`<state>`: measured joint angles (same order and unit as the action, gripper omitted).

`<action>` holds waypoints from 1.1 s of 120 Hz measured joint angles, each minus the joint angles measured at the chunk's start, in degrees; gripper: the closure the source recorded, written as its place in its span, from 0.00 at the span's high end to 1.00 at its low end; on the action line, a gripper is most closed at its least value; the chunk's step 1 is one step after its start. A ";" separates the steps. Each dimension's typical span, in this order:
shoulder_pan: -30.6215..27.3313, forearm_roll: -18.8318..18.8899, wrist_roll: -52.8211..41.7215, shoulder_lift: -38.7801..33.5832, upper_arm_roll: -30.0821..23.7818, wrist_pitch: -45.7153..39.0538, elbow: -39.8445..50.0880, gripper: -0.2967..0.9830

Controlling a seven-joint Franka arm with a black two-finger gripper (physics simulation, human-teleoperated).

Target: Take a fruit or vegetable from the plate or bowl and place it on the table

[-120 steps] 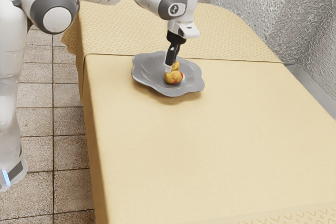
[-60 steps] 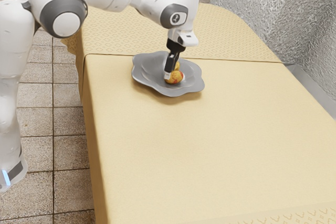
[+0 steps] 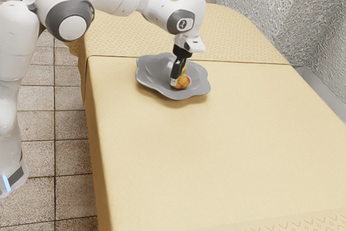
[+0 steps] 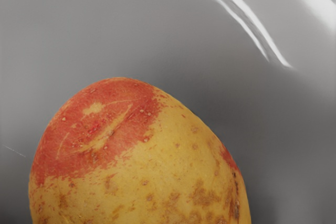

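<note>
Mottled red-and-yellow oval potato (image 3: 184,83) shifted slightly toward four o'clock, exterior view, on scalloped grey plate (image 3: 148,75); black gripper (image 3: 173,83) lowered against it, opening and hold undetermined.

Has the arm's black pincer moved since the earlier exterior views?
Yes: the pincer has come down in the exterior view, its tip nearer the near rim of the grey, wavy-edged plate, which hasn't moved.

Far potato (image 3: 184,70), mostly hidden behind gripper (image 3: 174,81) and near potato (image 3: 184,83). Near potato, partly covered by gripper on the exterior view's left, cut off in the wrist view. Table (image 3: 216,150), cropped near and right.
</note>
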<state>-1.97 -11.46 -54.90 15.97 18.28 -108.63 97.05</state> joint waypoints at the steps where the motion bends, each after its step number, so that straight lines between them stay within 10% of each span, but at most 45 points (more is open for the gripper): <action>1: -0.01 0.00 -0.01 0.02 -0.03 -0.04 -0.02 0.80; 37: -1.29 -0.89 -0.23 1.64 -1.50 -1.16 -1.23 0.49; 55: -1.91 -1.81 -0.35 2.41 -2.10 -1.25 -1.22 0.64; 108: -1.10 -5.41 -0.08 0.44 -1.58 -1.90 -2.01 0.45; 132: 9.14 -5.48 -0.01 -1.09 -1.58 -2.59 -6.41 0.44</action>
<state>7.17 -16.94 -54.90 14.88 16.69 -111.22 90.64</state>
